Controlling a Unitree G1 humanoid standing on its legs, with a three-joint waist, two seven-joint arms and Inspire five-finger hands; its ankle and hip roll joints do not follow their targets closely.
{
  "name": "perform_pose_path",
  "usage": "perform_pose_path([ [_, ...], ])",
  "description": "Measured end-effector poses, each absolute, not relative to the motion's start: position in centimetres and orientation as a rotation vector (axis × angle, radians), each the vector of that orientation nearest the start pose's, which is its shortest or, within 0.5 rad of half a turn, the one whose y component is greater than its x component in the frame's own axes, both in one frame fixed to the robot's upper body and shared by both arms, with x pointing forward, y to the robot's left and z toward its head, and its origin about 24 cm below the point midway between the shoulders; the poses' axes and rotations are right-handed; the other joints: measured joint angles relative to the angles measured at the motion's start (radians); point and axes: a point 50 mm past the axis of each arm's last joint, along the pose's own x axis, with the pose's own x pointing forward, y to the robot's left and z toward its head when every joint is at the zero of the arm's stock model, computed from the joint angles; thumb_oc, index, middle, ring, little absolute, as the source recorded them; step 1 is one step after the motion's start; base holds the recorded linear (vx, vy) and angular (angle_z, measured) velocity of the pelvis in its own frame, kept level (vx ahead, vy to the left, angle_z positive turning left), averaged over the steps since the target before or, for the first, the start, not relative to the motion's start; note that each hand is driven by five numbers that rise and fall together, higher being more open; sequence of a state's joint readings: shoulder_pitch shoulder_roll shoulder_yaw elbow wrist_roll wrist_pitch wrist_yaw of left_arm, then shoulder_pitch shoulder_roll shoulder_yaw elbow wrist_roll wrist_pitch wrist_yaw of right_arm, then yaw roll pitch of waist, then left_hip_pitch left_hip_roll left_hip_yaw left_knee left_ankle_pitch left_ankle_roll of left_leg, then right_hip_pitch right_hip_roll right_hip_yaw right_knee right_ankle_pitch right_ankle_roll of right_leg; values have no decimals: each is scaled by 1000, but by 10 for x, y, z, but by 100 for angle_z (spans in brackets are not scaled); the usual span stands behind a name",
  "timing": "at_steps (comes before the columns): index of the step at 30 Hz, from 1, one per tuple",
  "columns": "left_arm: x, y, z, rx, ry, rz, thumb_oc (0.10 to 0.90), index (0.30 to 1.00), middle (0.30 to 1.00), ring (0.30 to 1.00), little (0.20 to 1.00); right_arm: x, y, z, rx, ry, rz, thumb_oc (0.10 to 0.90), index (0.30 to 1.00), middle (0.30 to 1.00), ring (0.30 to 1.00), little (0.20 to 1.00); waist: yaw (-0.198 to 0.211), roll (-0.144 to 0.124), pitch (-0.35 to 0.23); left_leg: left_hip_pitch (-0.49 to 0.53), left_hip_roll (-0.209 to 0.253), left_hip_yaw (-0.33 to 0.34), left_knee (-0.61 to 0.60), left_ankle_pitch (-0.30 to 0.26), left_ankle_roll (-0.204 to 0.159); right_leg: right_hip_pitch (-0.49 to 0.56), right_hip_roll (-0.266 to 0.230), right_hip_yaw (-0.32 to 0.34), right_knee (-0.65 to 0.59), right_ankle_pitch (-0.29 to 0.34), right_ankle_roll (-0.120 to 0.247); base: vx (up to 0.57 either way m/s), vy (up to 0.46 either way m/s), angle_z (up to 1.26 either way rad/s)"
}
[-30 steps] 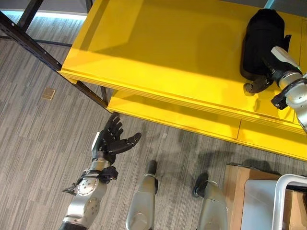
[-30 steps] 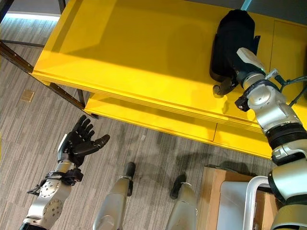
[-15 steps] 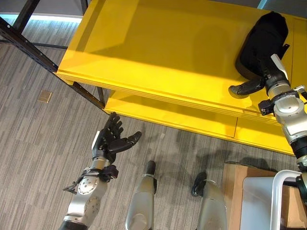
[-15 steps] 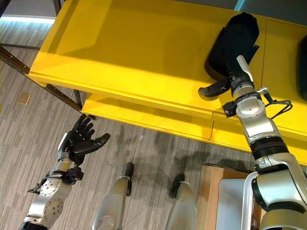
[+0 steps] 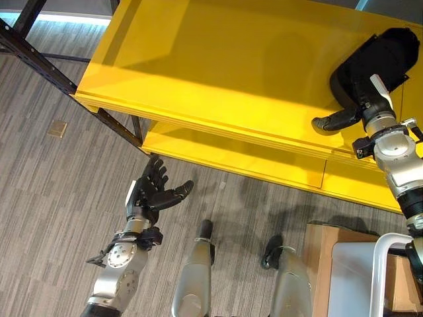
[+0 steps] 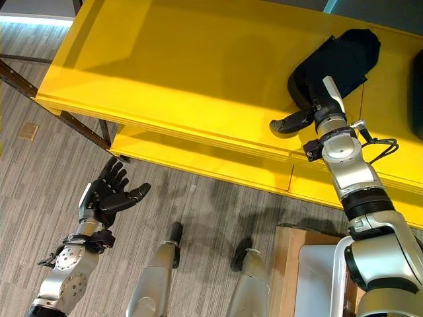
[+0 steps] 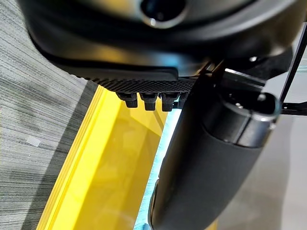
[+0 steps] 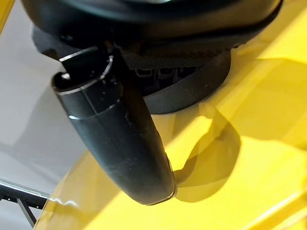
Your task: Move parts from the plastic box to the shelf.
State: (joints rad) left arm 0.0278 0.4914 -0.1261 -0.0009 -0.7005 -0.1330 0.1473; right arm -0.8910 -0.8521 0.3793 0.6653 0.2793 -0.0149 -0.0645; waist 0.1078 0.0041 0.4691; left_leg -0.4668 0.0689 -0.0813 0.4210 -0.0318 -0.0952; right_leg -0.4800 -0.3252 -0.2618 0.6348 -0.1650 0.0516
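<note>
A bulky black part lies tilted on the top board of the yellow shelf, at its right end. My right hand is against the part's near side. Its thumb sticks out straight to the left over the board, away from the part, and the hand is open. My left hand hangs open, palm facing right, over the floor in front of the shelf's lower board and holds nothing. The pale plastic box shows at the bottom right.
A second dark part lies at the right edge of the shelf. The shelf's black frame post slants down on the left. The plastic box rests on a brown carton, with a white tube frame over it. A small tan square lies on the floor.
The black part has tipped and slid to the right on the board. My right thumb has swung out to the left as the wrist turned. The left hand has stayed put.
</note>
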Motion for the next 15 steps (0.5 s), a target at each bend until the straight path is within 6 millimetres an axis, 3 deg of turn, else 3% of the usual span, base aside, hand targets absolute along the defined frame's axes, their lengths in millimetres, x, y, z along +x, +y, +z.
perform_pose_path([
  [15,248,223,59,-216,-25,56,900,1000,1000,1000,1000,371,-289,227,-840,-94,-59,900,1000,1000,1000,1000,5,-23,12,-1,1,-2,3,0,0,2,1,0,0,2,0,0,0,0],
])
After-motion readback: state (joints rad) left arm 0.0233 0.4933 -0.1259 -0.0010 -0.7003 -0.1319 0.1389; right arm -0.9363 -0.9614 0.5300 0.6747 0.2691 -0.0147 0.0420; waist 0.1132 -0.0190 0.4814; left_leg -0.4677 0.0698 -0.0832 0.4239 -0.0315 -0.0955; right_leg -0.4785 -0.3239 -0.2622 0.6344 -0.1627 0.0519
